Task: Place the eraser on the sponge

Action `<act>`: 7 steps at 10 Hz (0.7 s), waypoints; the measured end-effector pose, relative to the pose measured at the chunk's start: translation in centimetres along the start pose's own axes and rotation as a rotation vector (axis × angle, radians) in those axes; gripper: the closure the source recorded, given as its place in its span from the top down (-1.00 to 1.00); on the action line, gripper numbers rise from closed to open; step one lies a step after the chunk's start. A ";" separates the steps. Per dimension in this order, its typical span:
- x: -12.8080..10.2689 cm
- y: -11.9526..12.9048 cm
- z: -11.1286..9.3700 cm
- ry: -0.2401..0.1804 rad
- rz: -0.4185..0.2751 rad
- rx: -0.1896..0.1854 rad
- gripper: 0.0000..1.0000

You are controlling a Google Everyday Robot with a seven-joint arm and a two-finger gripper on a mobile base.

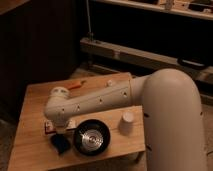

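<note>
Your gripper (61,131) is closed on the eraser (49,127), holding it above the left of the table (35,100). The sponge (60,145) lies just nearer, beside the black bowl (103,131).

On the wooden desk (32,102) are laid a black bowl (92,138), near; a blue sponge (60,144) just left; a white cup (127,121), right; an orange stick (76,86), far. The closed gripper holds an eraser above the desk.

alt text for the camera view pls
A white robot arm reaches across a wooden table, its shut gripper holding the eraser above it. A blue sponge and black bowl lie nearer the camera, a white cup beside the bowl.
</note>
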 end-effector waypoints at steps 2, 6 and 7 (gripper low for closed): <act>-0.2 -2.3 2.3 -0.052 -0.051 0.032 -1.00; -0.8 -3.7 4.4 -0.117 -0.091 0.068 -1.00; -0.8 -3.7 4.3 -0.116 -0.089 0.070 -1.00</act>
